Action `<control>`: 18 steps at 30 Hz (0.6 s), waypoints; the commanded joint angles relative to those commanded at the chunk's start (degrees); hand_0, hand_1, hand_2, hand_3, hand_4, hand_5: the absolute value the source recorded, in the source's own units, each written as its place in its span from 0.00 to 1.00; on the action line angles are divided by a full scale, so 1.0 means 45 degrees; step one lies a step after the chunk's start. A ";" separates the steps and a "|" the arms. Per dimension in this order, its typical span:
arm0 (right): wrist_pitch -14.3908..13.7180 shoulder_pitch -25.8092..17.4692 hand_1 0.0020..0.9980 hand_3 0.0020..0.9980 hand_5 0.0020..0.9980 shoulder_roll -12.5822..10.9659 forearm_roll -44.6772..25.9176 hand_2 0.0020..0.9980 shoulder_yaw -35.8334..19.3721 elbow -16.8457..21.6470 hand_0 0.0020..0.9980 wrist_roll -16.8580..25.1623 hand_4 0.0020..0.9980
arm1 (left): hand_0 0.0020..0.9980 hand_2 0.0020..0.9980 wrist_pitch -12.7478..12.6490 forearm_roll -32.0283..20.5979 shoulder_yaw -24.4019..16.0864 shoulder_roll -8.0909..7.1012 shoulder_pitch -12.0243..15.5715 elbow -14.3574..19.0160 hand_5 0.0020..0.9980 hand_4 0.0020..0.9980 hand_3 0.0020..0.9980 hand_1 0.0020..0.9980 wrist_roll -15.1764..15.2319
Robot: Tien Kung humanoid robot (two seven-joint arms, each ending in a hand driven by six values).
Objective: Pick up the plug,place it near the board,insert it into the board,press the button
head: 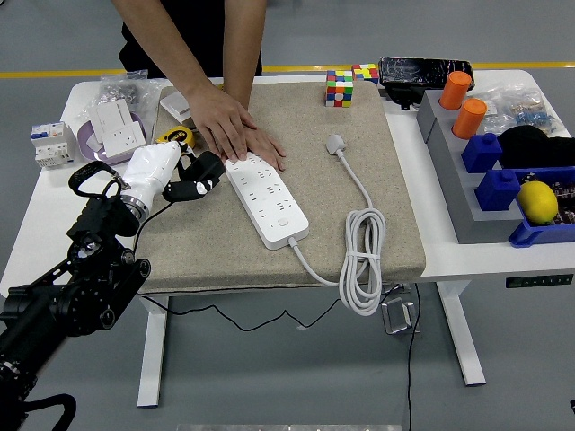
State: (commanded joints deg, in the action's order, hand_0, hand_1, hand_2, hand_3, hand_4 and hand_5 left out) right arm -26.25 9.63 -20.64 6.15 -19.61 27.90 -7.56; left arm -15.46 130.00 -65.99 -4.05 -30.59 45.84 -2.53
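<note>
Left hand (171, 180) sits just left of the board (266, 199), fingers (199, 171) clenched around a dark plug (203, 173). The board lies on the beige mat on the desk (54, 193), its long axis running from upper left to lower right, sockets just right of the plug. A person's hands (229, 126) pin its far end. Next move, I'd judge: carry the plug leftward, away from the board.
</note>
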 joint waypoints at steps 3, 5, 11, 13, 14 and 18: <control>0.0003 -0.0033 0.79 0.78 0.97 -0.0002 -0.0006 0.76 0.0004 -0.0005 0.85 -0.0001 1.00 | 0.30 0.23 0.0000 0.0000 0.0039 -0.0167 0.0236 -0.0020 0.34 0.48 0.23 0.18 0.0014; 0.0003 -0.0040 0.79 0.78 0.97 -0.0005 0.0021 0.76 -0.0025 0.0012 0.85 0.0003 1.00 | 0.30 0.23 0.0011 -0.0044 0.0166 -0.0256 0.0381 -0.0039 0.34 0.48 0.23 0.18 0.0038; 0.0008 -0.0053 0.79 0.78 0.97 0.0005 0.0014 0.76 -0.0002 0.0014 0.85 0.0005 1.00 | 0.31 0.24 -0.0006 -0.0174 0.0341 -0.0272 0.0552 -0.0075 0.36 0.50 0.24 0.19 0.0164; 0.0007 -0.0050 0.79 0.78 0.97 0.0003 0.0019 0.76 -0.0002 0.0019 0.85 0.0003 1.00 | 0.31 0.24 -0.0011 -0.0219 0.0379 -0.0264 0.0558 -0.0112 0.36 0.50 0.24 0.19 0.0207; 0.0006 -0.0046 0.79 0.78 0.97 -0.0001 0.0020 0.76 -0.0003 0.0021 0.85 0.0005 1.00 | 0.31 0.24 -0.0016 -0.0254 0.0388 -0.0264 0.0560 -0.0123 0.36 0.50 0.24 0.19 0.0223; 0.0006 -0.0054 0.79 0.78 0.97 -0.0013 0.0011 0.76 0.0009 0.0019 0.85 0.0009 1.00 | 0.33 0.27 0.0018 -0.0385 0.0415 -0.0266 0.0548 -0.0167 0.38 0.55 0.27 0.22 0.0318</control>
State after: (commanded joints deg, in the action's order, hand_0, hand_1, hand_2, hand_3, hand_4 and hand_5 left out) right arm -26.23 9.39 -20.70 6.20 -19.57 27.98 -7.52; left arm -15.38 128.27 -64.12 -5.25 -28.12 45.09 -1.10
